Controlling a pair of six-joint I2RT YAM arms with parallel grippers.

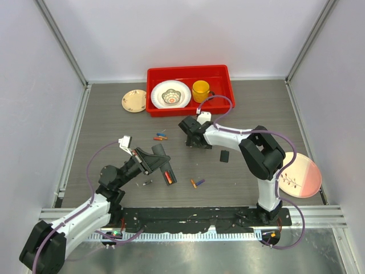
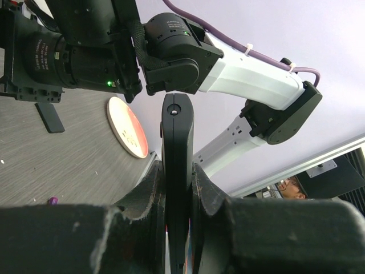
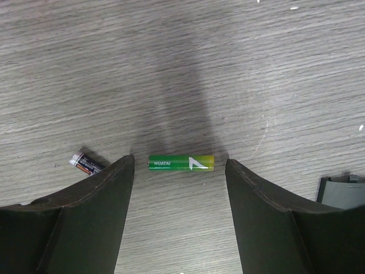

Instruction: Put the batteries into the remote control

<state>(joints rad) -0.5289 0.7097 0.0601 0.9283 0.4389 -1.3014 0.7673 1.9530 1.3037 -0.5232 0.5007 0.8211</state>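
Observation:
My left gripper [image 1: 153, 161] is shut on the slim black remote control [image 1: 166, 171] and holds it tilted above the table; a red-orange battery shows in its open bay. In the left wrist view the remote [image 2: 177, 142] stands edge-on between the fingers [image 2: 142, 188]. My right gripper [image 1: 194, 136] is open and low over the table. In the right wrist view it [image 3: 178, 171] straddles a green battery [image 3: 181, 162] that lies flat and untouched. A dark battery [image 3: 85, 164] lies by the left finger. More batteries lie in a small cluster [image 1: 161, 137], and an orange and purple pair [image 1: 197, 182] lies apart.
A small black cover piece [image 1: 224, 156] lies right of the right gripper. A grey battery [image 1: 147, 182] lies near the left arm. A red tray [image 1: 223, 91] at the back holds a white plate and a yellow cup. A tan plate [image 1: 134, 101] and a pink plate [image 1: 300, 174] sit on the table.

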